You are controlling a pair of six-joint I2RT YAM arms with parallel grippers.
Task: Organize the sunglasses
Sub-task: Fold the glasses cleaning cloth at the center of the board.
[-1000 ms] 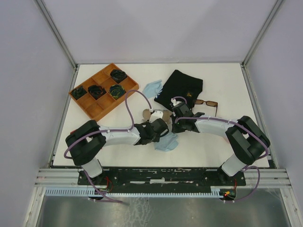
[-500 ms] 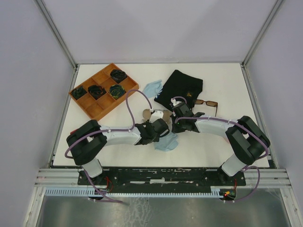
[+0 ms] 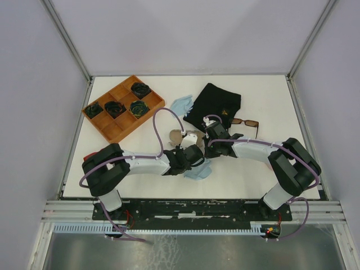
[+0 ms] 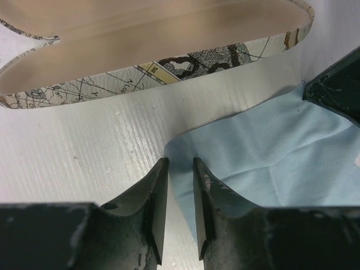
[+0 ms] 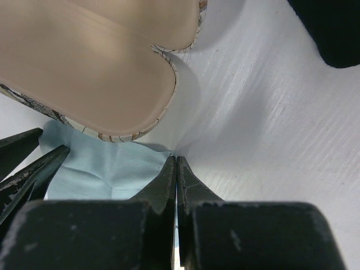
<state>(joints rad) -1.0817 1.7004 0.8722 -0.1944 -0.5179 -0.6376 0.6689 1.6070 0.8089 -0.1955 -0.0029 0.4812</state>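
Note:
The brown-lensed sunglasses (image 3: 245, 122) lie open on the table at the right, beside the black pouch (image 3: 216, 104). The red sunglasses are out of view. My left gripper (image 3: 196, 159) (image 4: 180, 163) hovers with its jaws narrowly apart over a corner of a light blue cloth (image 4: 270, 152) that lies flat on the table. My right gripper (image 3: 209, 151) (image 5: 176, 158) is shut on the opposite corner of that cloth (image 5: 101, 163). An open tan map-patterned glasses case (image 3: 181, 135) (image 4: 140, 34) (image 5: 84, 67) lies empty just beyond both grippers.
A wooden compartment tray (image 3: 115, 128) with dark coiled items stands at the back left. A second blue cloth (image 3: 181, 104) lies left of the pouch. The pouch also shows in the right wrist view (image 5: 337, 28). Walls close in the table on three sides.
My left gripper has shifted a little right and nearer onto the blue cloth, and its cable loop has shifted right. The right arm has not moved.

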